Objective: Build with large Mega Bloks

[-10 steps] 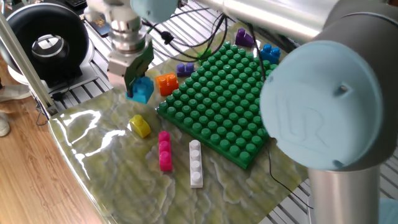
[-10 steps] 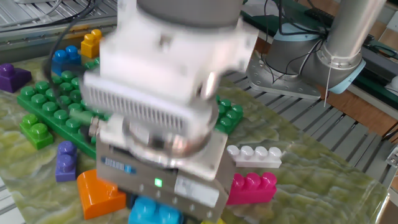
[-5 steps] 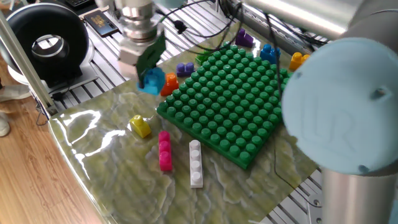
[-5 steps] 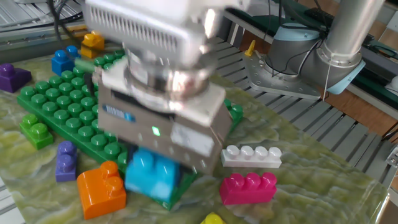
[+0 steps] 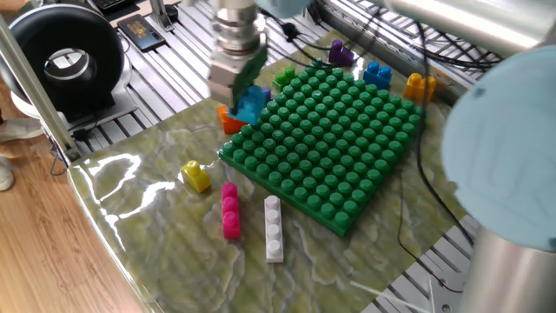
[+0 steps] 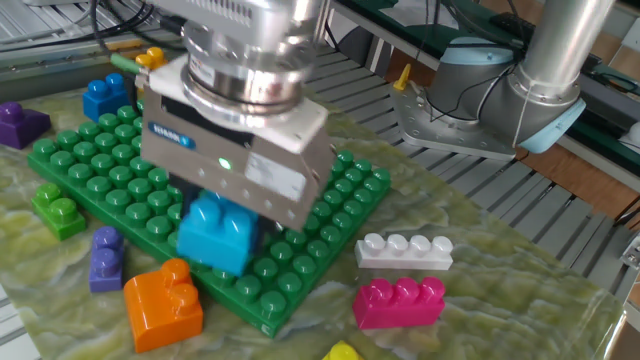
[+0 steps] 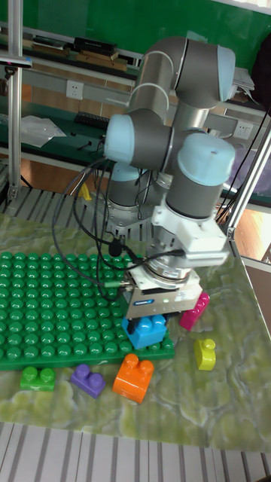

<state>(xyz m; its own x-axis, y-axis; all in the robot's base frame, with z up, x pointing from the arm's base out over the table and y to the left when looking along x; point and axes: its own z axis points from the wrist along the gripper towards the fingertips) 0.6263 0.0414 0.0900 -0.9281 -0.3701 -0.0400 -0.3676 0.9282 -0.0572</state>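
Blue block [image 6: 216, 234] is clamped in the tool [image 6: 222, 215], hovering over the baseplate [image 5: 326, 139] corner. Next: align studs, press down

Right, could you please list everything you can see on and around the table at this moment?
Baseplate: one, green, studded, middle of the mat.
Light blue block: one, held in the gripper over the baseplate's corner.
Orange block: one, on the mat beside that corner.
Purple blocks: two, one next to the orange block, one off the far end.
Small green block: one, by the baseplate's edge.
Dark blue block: one, far corner.
Yellow-orange block: one, beside the dark blue block.
Yellow block: one, on the mat.
Pink block: one, long.
White block: one, long, beside the pink block.
Gripper: one, shut on the light blue block.
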